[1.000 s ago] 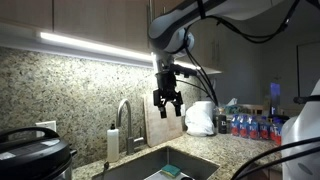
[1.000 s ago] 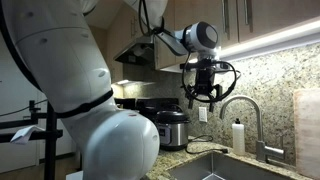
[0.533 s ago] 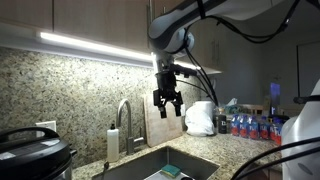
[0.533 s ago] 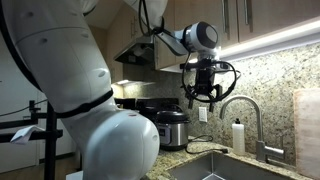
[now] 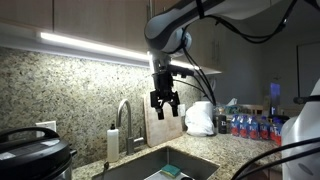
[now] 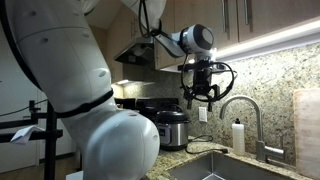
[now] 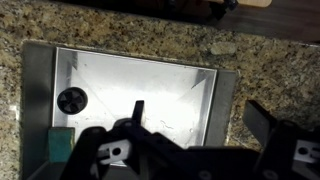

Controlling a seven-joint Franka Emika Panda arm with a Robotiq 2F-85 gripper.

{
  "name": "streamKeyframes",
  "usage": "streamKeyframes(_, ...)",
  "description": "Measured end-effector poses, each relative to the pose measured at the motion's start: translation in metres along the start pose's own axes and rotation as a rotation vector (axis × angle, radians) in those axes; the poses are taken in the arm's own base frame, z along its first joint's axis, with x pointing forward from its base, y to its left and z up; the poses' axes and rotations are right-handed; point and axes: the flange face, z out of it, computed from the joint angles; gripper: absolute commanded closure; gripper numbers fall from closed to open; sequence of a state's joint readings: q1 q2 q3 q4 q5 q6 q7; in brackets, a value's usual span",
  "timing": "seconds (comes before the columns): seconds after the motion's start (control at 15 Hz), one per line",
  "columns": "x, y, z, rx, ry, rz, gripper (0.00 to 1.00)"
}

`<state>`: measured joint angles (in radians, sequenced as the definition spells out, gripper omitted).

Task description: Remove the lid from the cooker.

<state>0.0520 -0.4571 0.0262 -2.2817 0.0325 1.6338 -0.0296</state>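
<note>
The cooker (image 5: 30,157) stands on the granite counter at the left edge of an exterior view, with its black domed lid (image 5: 28,141) on it. It also shows in an exterior view (image 6: 172,128), a dark pot with a silver band, behind the robot's white body. My gripper (image 5: 165,103) hangs high in the air over the sink, far from the cooker, and it shows in both exterior views (image 6: 200,98). Its fingers are apart and hold nothing. In the wrist view the gripper (image 7: 200,120) looks straight down into the sink; the cooker is out of that view.
A steel sink (image 7: 60,70) with a black drain (image 7: 71,99) lies below the gripper. A curved faucet (image 5: 124,120) and a soap bottle (image 6: 238,135) stand at its back. A cutting board (image 5: 158,128) leans on the wall. A white bag (image 5: 201,118) and several bottles (image 5: 248,127) sit further along.
The gripper has shifted slightly sideways over the sink, toward the cooker's side. Nothing else has moved.
</note>
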Motion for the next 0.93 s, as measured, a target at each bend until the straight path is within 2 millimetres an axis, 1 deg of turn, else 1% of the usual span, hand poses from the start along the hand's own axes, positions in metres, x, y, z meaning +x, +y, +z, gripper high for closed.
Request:
streamKeyframes(0.13,0.006,-0.021,0.003,-0.062,0.014,-0.053,0.0)
streamKeyframes(0.47,0.03,-0.086,0.013,-0.217,0.109,-0.226,0.0)
streamKeyframes(0.73,0.043,-0.136,0.001,-0.299,0.236,-0.358,0.0)
streamKeyframes(0.93,0.053,-0.169,-0.01,-0.303,0.352,-0.442,0.0)
